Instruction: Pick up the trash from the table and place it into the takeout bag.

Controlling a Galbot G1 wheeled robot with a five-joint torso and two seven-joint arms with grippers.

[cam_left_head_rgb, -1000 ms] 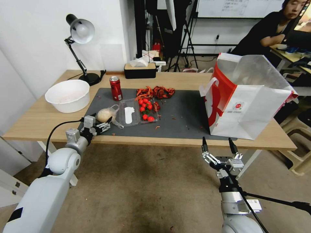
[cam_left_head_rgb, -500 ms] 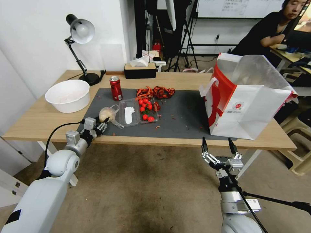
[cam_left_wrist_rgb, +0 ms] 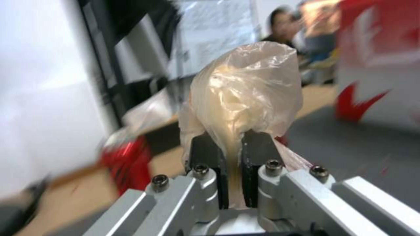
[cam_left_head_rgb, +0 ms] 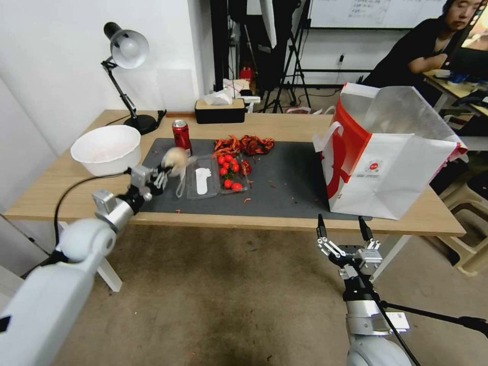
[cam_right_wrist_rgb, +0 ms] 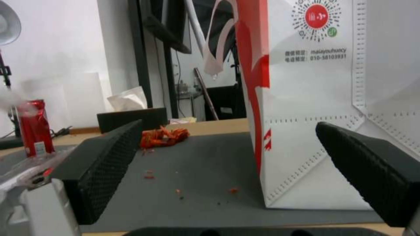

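White bowl [cam_left_head_rgb: 105, 150], desk lamp [cam_left_head_rgb: 126, 61], black tissue box [cam_left_head_rgb: 219, 110], clear tray of tomatoes [cam_left_head_rgb: 217, 175].

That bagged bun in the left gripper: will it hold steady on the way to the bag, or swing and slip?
The bagged bun is probably soft and light. The left gripper pinches only bunched plastic film below it, so it may wobble. Thin film looks slippery, so it could creep out between the fingers. A drop seems unlikely to damage it.

Table: long light-wood rect. tabletop [cam_left_head_rgb: 71, 190], white legs.
On it: lg dark grey mat [cam_left_head_rgb: 284, 178], white round bowl [cam_left_head_rgb: 107, 149], black desk lamp [cam_left_head_rgb: 127, 76], black tissue box [cam_left_head_rgb: 220, 112], white paper takeout bag w/ red sides [cam_left_head_rgb: 391, 162].
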